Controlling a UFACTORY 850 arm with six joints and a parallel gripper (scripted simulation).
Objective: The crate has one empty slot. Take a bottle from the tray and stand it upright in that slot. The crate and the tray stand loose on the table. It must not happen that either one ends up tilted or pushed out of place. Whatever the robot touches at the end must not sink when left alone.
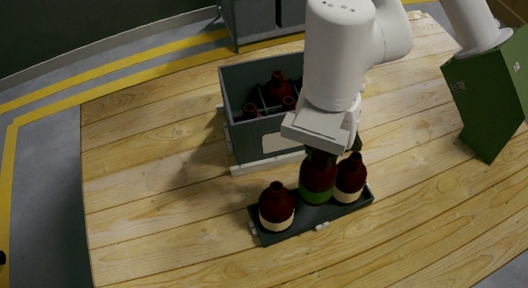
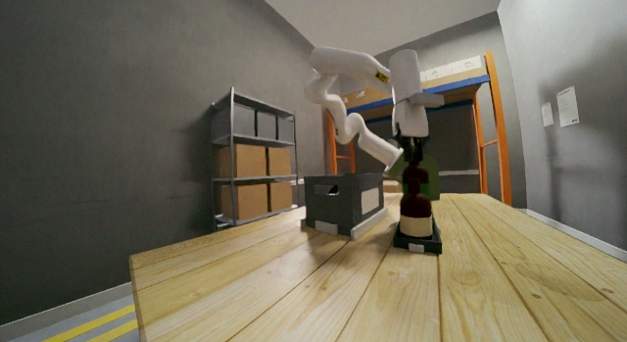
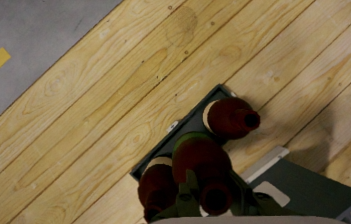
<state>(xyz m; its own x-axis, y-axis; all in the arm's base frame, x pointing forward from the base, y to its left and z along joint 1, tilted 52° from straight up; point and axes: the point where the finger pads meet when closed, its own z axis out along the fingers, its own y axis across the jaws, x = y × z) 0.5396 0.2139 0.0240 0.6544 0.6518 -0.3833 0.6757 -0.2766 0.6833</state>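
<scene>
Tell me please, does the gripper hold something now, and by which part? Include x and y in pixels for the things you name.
The gripper [image 1: 321, 153] [image 2: 414, 153] [image 3: 209, 184] holds the dark red bottle with the green band [image 1: 317, 182] [image 3: 201, 160] by its narrow neck, above the rounded shoulder.

No Legible Lettering on Labels or Signs

No words, brands or numbers can be read. The rectangular white paper sheet [image 2: 568, 107] on the pale wall and the long white label [image 2: 452, 69] on the brown cardboard box on the rack bear marks too small to make out. So does the small pale sticker [image 1: 457, 86] on the green angular pedestal. The yellow warning sticker [image 2: 381, 76] on the white arm has an unreadable dark symbol.
</scene>
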